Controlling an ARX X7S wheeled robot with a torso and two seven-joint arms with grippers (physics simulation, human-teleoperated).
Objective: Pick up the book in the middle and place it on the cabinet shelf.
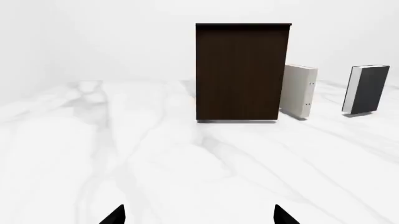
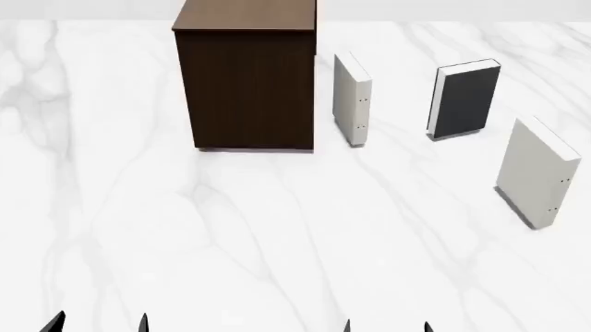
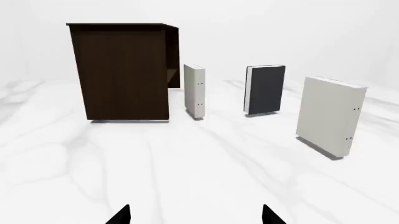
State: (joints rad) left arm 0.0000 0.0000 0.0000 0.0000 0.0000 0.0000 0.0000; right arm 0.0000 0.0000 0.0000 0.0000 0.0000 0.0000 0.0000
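On the marble floor (image 2: 138,228), I am holding both grippers low at the near edge of the head view, well short of everything I need. My left gripper (image 2: 98,324) is sitting furthest left, its two dark fingertips spread apart with nothing between them; ahead of it the cabinet (image 2: 248,76) is standing tall, dark brown wood grain under a lighter flat top. My right gripper (image 2: 386,326) is likewise spread and empty, and it is lying closer to the target's side of the scene.

Just beside the cabinet, a white book (image 2: 353,100) is standing upright. Next comes the book (image 2: 464,99), the middle one of three: a thick hardback with a plain charcoal cover and white page edges, standing on end with its long axis vertical and its cover facing me. It is standing far ahead and slightly right of my right gripper, well apart from it. A second white book (image 2: 538,171) is standing furthest right, nearer to me.

By my reckoning, the reach is falling to the right arm, straight forward between the two white books, with the shelf then lying off to the left.
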